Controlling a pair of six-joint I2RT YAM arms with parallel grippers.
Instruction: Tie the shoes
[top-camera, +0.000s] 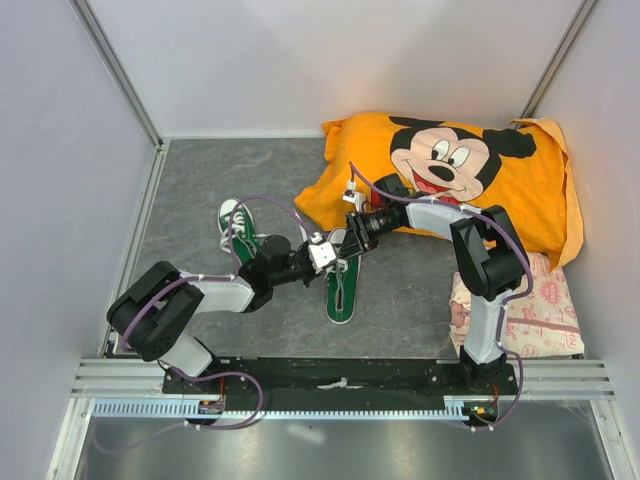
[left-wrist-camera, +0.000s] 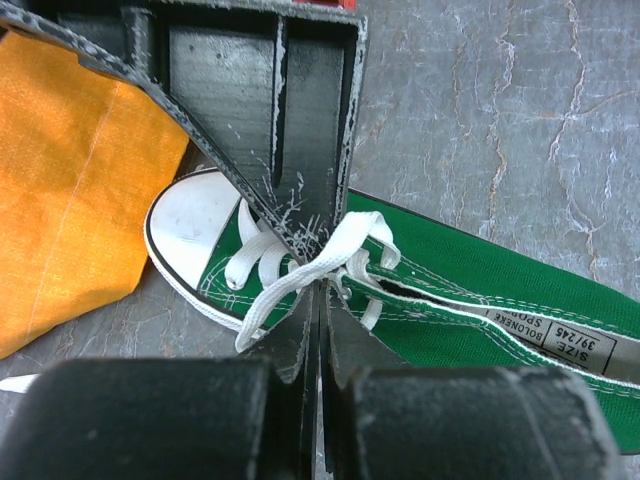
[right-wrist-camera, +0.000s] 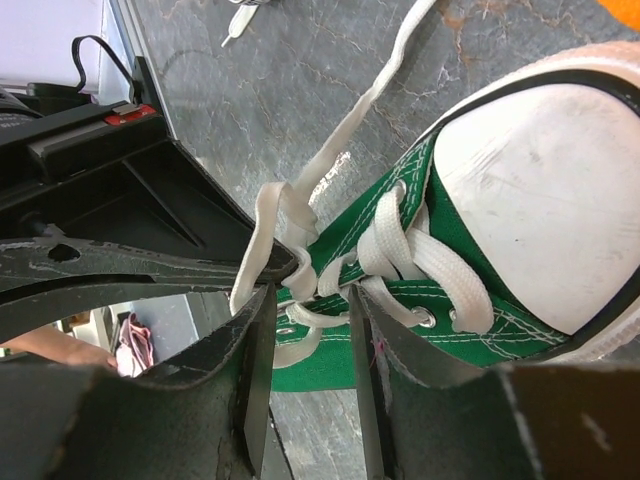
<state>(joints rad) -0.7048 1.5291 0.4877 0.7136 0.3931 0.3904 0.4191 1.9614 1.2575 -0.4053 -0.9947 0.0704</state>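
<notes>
The near shoe (top-camera: 340, 290) is lying mid-table, its long axis running from toe at 12 o'clock to heel at 6. The left gripper (left-wrist-camera: 320, 282) is pinching its lace (left-wrist-camera: 355, 240) at the eyelets, fingers closed. The right gripper (right-wrist-camera: 310, 297) is straddling the crossed laces from the toe side, jaws parted and holding nothing

Green shoes (top-camera: 340, 296), well apart (white laces (left-wrist-camera: 300, 281) loose)

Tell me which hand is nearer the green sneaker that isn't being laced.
Left. The left hand is just right of that sneaker; the right hand sits farther right, by the Mickey Mouse cloth.
</notes>
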